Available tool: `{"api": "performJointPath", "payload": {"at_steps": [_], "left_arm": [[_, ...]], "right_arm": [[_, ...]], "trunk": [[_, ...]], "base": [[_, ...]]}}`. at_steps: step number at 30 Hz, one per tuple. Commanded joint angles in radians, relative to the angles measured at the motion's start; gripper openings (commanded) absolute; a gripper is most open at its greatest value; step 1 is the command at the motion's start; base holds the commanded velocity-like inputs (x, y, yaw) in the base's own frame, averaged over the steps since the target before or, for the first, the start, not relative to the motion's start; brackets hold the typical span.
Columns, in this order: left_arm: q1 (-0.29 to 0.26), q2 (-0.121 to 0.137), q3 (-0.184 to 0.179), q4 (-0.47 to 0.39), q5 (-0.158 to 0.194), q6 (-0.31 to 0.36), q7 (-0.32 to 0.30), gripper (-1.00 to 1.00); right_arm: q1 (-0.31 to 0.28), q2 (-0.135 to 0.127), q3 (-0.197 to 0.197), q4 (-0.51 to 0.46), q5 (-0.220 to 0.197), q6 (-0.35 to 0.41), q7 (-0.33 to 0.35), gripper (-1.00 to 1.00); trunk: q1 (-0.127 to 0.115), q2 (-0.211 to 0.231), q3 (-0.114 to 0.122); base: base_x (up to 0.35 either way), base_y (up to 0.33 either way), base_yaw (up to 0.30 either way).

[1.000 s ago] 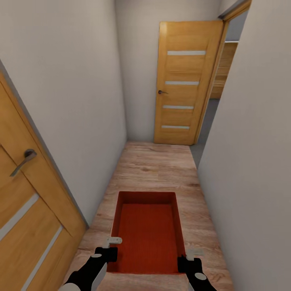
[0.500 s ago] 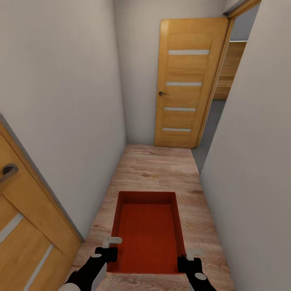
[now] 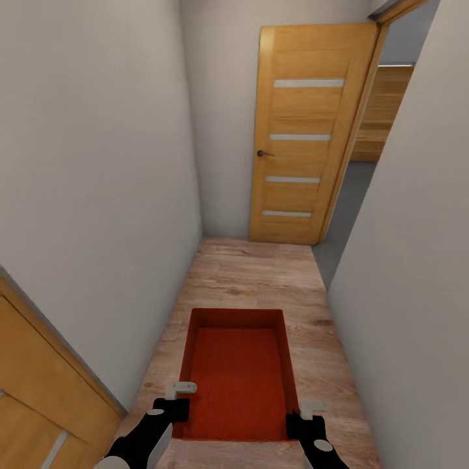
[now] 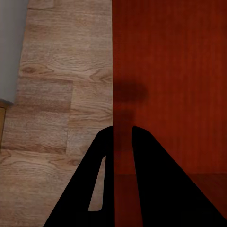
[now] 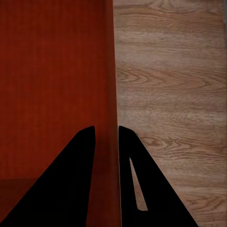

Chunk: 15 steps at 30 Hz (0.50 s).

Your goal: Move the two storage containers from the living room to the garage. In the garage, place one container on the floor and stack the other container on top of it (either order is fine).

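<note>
I hold an orange-red storage container [image 3: 238,374] level above the light wood floor, its ribbed bottom facing up at me. My left gripper [image 3: 177,409] is shut on its left wall near the close corner, and my right gripper [image 3: 301,417] is shut on its right wall. In the left wrist view the left gripper [image 4: 122,130] straddles the container [image 4: 175,71] wall edge. The right wrist view shows the right gripper [image 5: 106,128] pinching the container [image 5: 52,71] wall the same way. The second container is out of view.
I am in a narrow hallway with plain walls close on both sides. An open wooden door [image 3: 303,130] stands ahead. To its right a doorway shows grey floor [image 3: 352,208] and wooden plank doors [image 3: 384,111]. Another wooden door [image 3: 39,404] is at my near left.
The whole view has advanced down the hallway: the near left door and its handle slid out at the lower left, and the far door looms larger. The container stays held between both grippers.
</note>
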Motion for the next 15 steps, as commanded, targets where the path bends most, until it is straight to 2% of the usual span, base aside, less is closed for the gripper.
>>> {"api": "performJointPath", "payload": {"at_steps": [1,15], "left_arm": [[-0.001,-0.007,-0.011,-0.005,-0.001,0.006,-0.033,-1.0],[-0.001,-0.007,-0.011,-0.005,-0.001,0.006,-0.033,-1.0]], "right_arm": [[0.0,0.002,-0.009,0.004,0.003,0.013,-0.018,-1.0],[0.0,0.002,-0.009,0.004,0.003,0.013,-0.018,-1.0]], "trunk": [[0.001,-0.001,-0.001],[0.001,-0.001,-0.001]], "base": [[0.337,0.0,0.0],[0.337,0.0,0.0]]}}
